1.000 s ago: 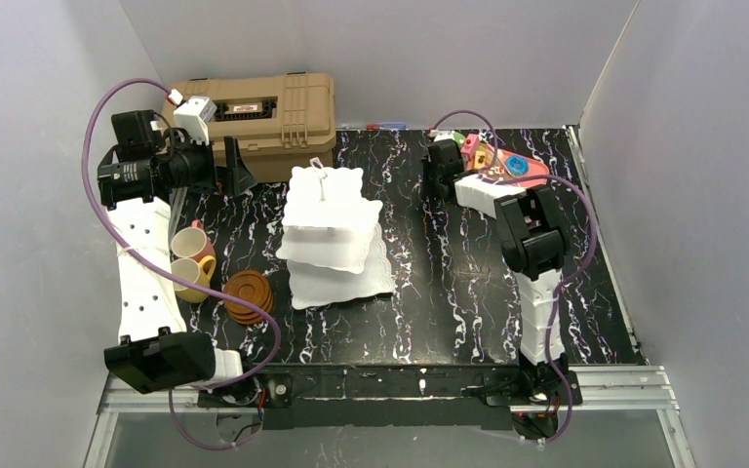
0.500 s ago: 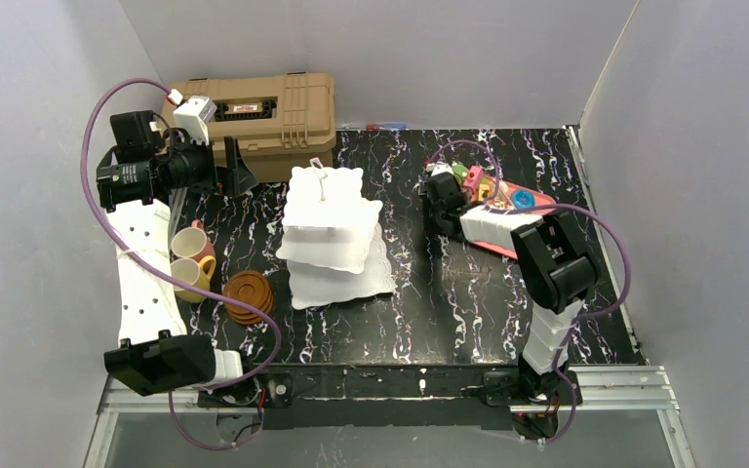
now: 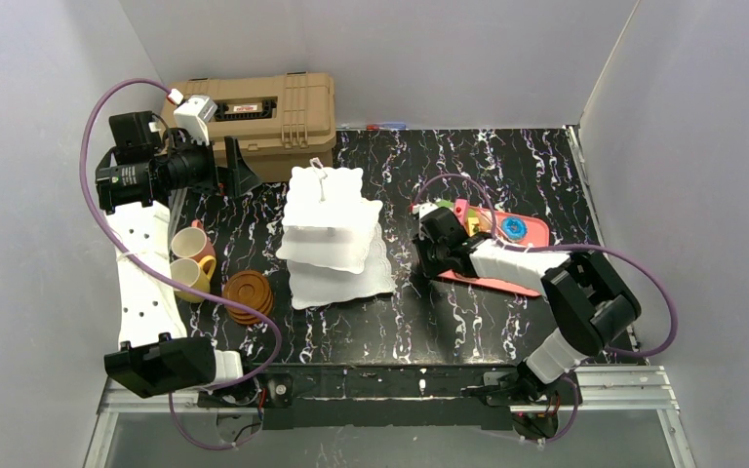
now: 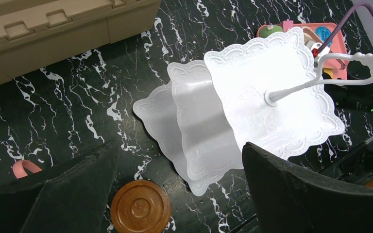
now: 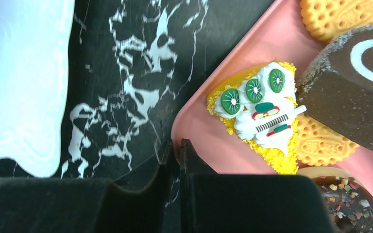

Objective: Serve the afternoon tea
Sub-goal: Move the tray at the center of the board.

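the right gripper (image 5: 175, 145) is closed tight on the near rim of the pink tray (image 5: 209, 141), with the rim's edge pinched in the thin slit between its two dark fingers. just past the fingers on the tray lies a toy cake slice (image 5: 257, 111) topped with kiwi rounds, touching a chocolate roll (image 5: 349, 97) beside it. a yellow biscuit (image 5: 342, 14) sits at the tray's far side, and a chocolate doughnut (image 5: 349, 204) shows at the corner of the wrist view. the tray rests on the black marbled bench (image 3: 468, 322), right of the white three-tier stand (image 3: 332, 224), near it but apart. all three of the stand's plates are bare.

the left gripper (image 4: 178, 145) hangs above the bench with its fingers spread wide, holding nothing, the stand off to their right. near the left edge stand a pink cup (image 3: 193, 241) and a yellow cup (image 3: 187, 275), touching, with a stack of brown saucers (image 3: 248, 294) just beside them. a tan case (image 3: 263, 112) sits at the back.
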